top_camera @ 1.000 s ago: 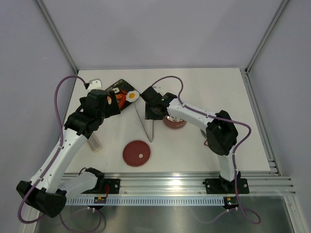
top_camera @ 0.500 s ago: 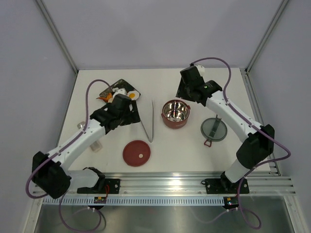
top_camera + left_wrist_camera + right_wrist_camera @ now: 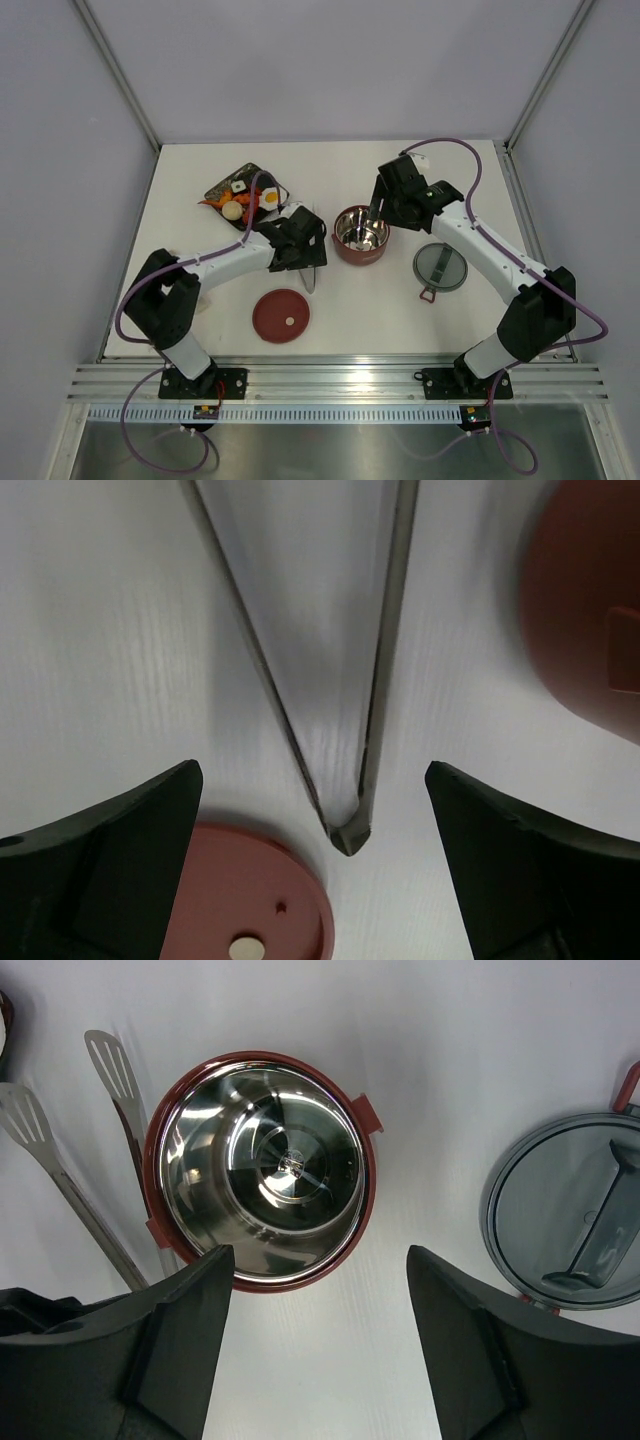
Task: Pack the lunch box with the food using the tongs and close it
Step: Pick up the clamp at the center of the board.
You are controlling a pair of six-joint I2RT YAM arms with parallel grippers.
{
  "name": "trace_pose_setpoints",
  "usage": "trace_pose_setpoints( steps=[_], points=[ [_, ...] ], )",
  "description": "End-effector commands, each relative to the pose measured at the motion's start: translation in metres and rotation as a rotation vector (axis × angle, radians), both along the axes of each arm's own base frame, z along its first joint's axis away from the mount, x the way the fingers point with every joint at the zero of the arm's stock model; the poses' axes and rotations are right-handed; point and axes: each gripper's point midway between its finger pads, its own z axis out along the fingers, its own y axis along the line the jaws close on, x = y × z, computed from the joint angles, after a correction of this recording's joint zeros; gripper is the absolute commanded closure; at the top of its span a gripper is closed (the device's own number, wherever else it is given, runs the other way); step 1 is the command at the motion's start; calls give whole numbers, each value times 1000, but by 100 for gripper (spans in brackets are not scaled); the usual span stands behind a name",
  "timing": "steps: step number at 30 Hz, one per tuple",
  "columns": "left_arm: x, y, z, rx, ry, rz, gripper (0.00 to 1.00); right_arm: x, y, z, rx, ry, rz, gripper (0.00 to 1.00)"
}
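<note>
- Two grippers, jaws spread wide, holding nothing.
- The left gripper (image 3: 310, 780) straddles the joined end of the tongs (image 3: 385, 680).
- The right gripper (image 3: 318, 1260) hovers over the lunch box (image 3: 260, 1170).

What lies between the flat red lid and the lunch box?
The tongs, joined end; the left wrist view shows it between the red lid and the lunch box.

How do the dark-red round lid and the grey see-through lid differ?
The dark-red round lid is opaque with a pale centre spot; the grey see-through lid has a bar handle. The red one lies left of the dark-red steel-lined pot, the grey one right. Both lie flat on the table.
</note>
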Motion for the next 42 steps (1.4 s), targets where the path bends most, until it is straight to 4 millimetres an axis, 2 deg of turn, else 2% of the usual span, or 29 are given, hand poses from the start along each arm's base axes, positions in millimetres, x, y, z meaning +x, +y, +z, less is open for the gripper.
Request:
trace_pose_setpoints(
  steps=[1, 9, 17, 20, 22, 28, 35, 39, 42],
  points=[
    [23, -26, 14, -58, -108, 18, 1, -2, 0, 12, 17, -34, 5, 22],
    [29, -25, -23, 1, -94, 29, 4, -4, 4, 6, 21, -18, 24, 17],
    [38, -24, -41, 32, -113, 31, 13, -6, 3, -1, 20, -4, 24, 17],
    [40, -21, -49, 57, -106, 33, 23, -6, 4, -4, 21, 4, 23, 17],
    [40, -18, -48, 79, -108, 31, 36, -7, 4, -6, 17, 9, 22, 17],
    [44, -17, -19, 92, -174, -42, 49, -8, 3, -8, 14, 13, 22, 18],
    [48, -26, 0, 98, -186, -271, 49, -7, 4, -10, 15, 19, 25, 18],
    [55, -23, -3, 96, -148, -373, 46, -9, 5, -12, 20, 21, 36, 19],
    [59, -16, -7, 167, -122, -420, 42, -10, 3, -12, 14, 24, 34, 18]
  ],
)
